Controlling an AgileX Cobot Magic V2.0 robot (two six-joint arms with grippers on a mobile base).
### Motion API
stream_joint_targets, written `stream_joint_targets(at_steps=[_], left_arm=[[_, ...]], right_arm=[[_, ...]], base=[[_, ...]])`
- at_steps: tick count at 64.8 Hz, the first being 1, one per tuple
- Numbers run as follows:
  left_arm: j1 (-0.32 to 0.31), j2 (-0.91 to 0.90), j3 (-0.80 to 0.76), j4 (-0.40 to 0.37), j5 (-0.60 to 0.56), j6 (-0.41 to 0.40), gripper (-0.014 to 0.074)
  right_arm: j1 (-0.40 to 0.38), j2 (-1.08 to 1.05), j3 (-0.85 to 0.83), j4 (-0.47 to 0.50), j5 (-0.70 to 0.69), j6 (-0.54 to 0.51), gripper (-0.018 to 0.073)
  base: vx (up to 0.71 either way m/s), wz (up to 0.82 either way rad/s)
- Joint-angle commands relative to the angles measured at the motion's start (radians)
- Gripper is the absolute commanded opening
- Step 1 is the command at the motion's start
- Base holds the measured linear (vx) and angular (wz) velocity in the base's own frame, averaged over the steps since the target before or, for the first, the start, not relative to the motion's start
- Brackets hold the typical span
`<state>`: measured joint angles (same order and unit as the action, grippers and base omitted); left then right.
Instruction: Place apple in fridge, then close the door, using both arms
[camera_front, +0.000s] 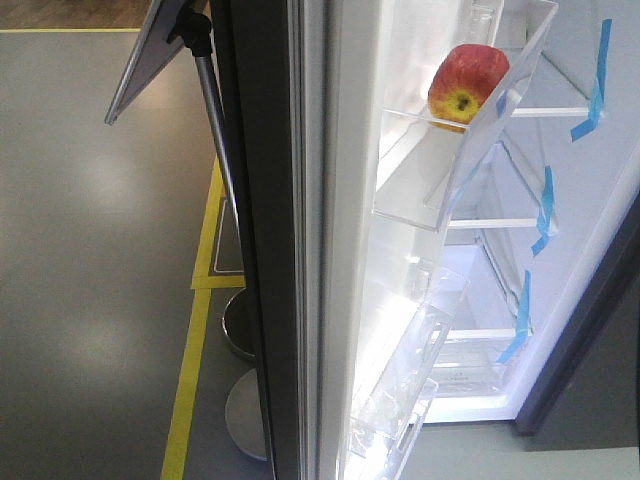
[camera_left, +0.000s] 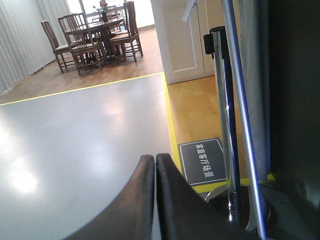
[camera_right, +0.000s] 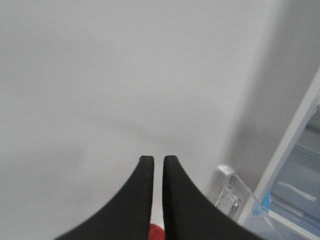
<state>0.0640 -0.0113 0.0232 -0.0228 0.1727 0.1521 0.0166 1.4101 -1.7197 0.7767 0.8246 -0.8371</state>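
**Apple** (camera_front: 468, 82): round, with glossy skin, red with a yellow-orange patch around the dimple. It rests in the upper clear bin (camera_front: 440, 170) on the inner side of the door (camera_front: 345, 250), close against the bin's angled transparent wall.

**Door:** it stands open and is seen edge-on. The outer skin is dark grey and matt, and the inner liner is smooth white. The lower bins (camera_front: 410, 390) are clear moulded plastic.

**Fridge** (camera_front: 595, 190): the interior is white with thin clear shelves (camera_front: 545, 112). Blue tape strips (camera_front: 598, 75) sit at the shelf ends.

**Floor** (camera_front: 90, 250): grey and glossy, marked with a yellow tape line (camera_front: 190, 380). A chrome pole (camera_left: 225, 125) stands just beside the door's outer side.

**Left jaws:**
- Two smooth black fingers curve and taper to blunt fingertips (camera_left: 146, 165).
- The tips are pressed together and hold nothing.
- The left wrist view looks out low over the grey floor, with the dark grey panel (camera_left: 295, 100) at its right edge.

**Right jaws:**
- The fingers have the same black curved shape. Their fingertips (camera_right: 146, 167) are nearly together, with a slim even gap, and grip nothing.
- They point at a plain white surface close in front.
- The corner of a clear bin (camera_right: 232, 195) lies to the lower right.
- A small red patch (camera_right: 156, 232) shows at the bottom edge below the fingers, too little of it to identify
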Motion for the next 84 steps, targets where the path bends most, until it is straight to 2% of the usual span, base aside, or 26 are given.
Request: stream_joint_targets(at_steps=[1, 14, 34, 45, 51, 54, 56, 66, 68, 74, 84], left_arm=[[-0.005, -0.015, 0.025, -0.01, -0.081, -0.003, -0.0006], [-0.005, -0.015, 0.025, -0.01, -0.081, -0.003, -0.0006], [-0.005, -0.015, 0.025, -0.009, -0.082, 0.0, -0.0006], [-0.005, -0.015, 0.025, -0.001, -0.09, 0.001, -0.0006], [-0.005, -0.015, 0.025, -0.021, -0.118, -0.014, -0.0006], [-0.005, -0.015, 0.025, -0.056, -0.144, -0.044, -0.0006], [-0.005, -0.015, 0.025, -0.106, -0.164, -0.079, -0.0006], [-0.005, -0.015, 0.025, -0.42, -0.265, -0.366, -0.0006], [-0.005, -0.015, 0.025, -0.461, -0.277, -0.412, -0.0006], [-0.005, -0.015, 0.023, -0.562, -0.306, -0.486, -0.0006], [-0.005, -0.015, 0.023, -0.664, -0.361, -0.569, -0.0006]], right_arm=[[-0.005, -0.069, -0.029, -0.044, -0.007, 0.068, -0.0008], [-0.005, -0.172, 0.092, -0.137, -0.073, 0.139, -0.0005], [-0.005, -0.437, 0.494, -0.14, -0.187, 0.139, -0.0005], [-0.005, -0.571, 0.695, -0.141, -0.196, 0.139, -0.0005], [-0.005, -0.65, 0.789, -0.14, -0.197, 0.142, -0.0005], [-0.005, -0.685, 0.836, -0.139, -0.195, 0.147, -0.0005], [-0.005, -0.709, 0.862, -0.139, -0.193, 0.152, -0.0005], [-0.005, -0.853, 1.002, -0.137, -0.197, 0.18, -0.0005], [-0.005, -0.883, 1.022, -0.138, -0.197, 0.185, -0.0005], [-0.005, -0.954, 1.08, -0.136, -0.196, 0.196, -0.0005], [-0.005, -1.042, 1.122, -0.139, -0.165, 0.21, -0.0005]], base=[[0.0, 0.0], [0.0, 0.0], [0.0, 0.0], [0.0, 0.0], [0.0, 0.0], [0.0, 0.0], [0.0, 0.0], [0.0, 0.0], [0.0, 0.0], [0.0, 0.0], [0.0, 0.0]])
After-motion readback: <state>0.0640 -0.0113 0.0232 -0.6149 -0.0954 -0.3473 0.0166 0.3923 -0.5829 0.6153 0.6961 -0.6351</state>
